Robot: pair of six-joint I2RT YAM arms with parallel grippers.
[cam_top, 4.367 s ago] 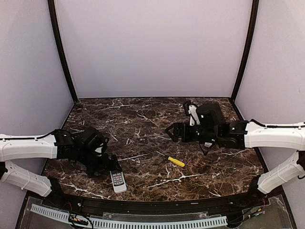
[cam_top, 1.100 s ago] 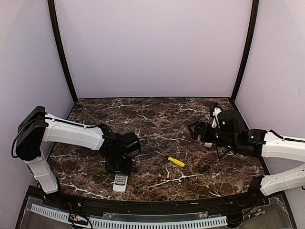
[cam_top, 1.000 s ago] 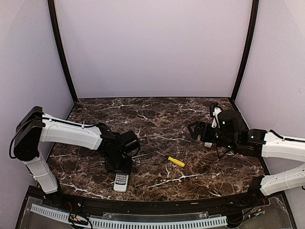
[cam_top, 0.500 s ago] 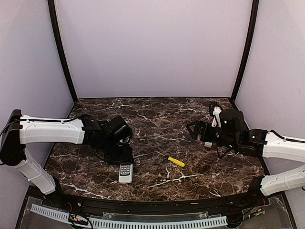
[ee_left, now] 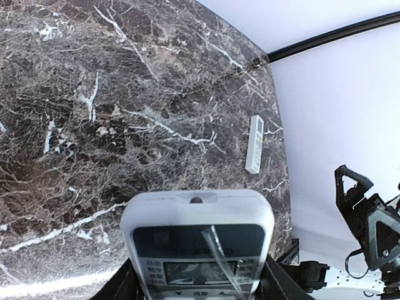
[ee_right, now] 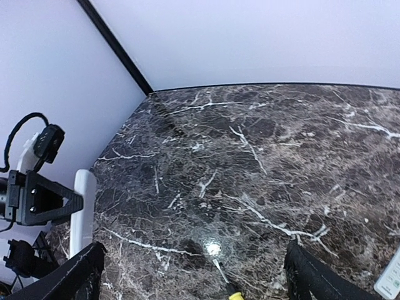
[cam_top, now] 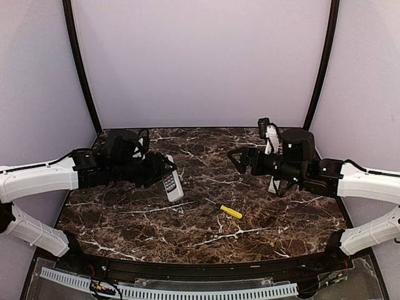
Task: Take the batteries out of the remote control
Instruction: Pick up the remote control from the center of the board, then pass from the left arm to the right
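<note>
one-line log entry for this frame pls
left gripper: shut on remote, held above table | right gripper: open, empty | screwdriver: lying on table | batteries: none in view

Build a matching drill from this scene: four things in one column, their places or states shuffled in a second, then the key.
1. white remote control with grey buttons
2. yellow-handled screwdriver
3. right gripper
4. slim white flat bar

A. open, holding nothing
B. lying at the right side of the dark marble table, beside the right arm
C. clamped in the left gripper
D. lying mid-table, between the arms

Pairs: 1-C, 2-D, 3-A, 4-B
</note>
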